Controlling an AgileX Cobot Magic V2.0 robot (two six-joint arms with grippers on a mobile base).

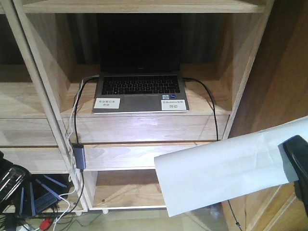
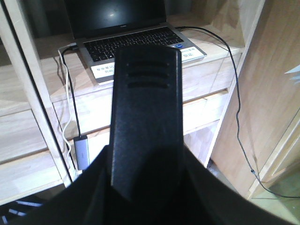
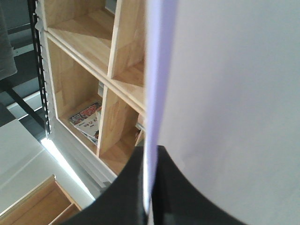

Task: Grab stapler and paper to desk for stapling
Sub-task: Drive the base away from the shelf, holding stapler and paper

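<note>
- A laptop sits open on a light wood shelf, and its screen is dark.
- The left label is a small white card on the laptop, below the keys. It has dark print, but the print is too small to read.
- The right label is a white card on the other front corner. It has a thin top line and bigger marks under it, and they cannot be read either.
- A tiny mark sits under the laptop screen. It is too small to make out.
- A black wire runs from the right side of the laptop down the front of the shelf.
- In the right wrist view a magazine lies in a low shelf box. Its cover has red and white print, but it is too blurry to read.
- The left end effector seems to pinch the stapler from both sides. The stapler is a long black bar with three short grooves near its far end. It sticks out straight ahead, up in the air in front of the laptop.
- The right end effector is pressed onto the paper, with one dark finger on each side of the edge.
- In the front view the paper is held up in the air, low and to the right of the laptop. It slopes down to the left from the right end effector.
</note>
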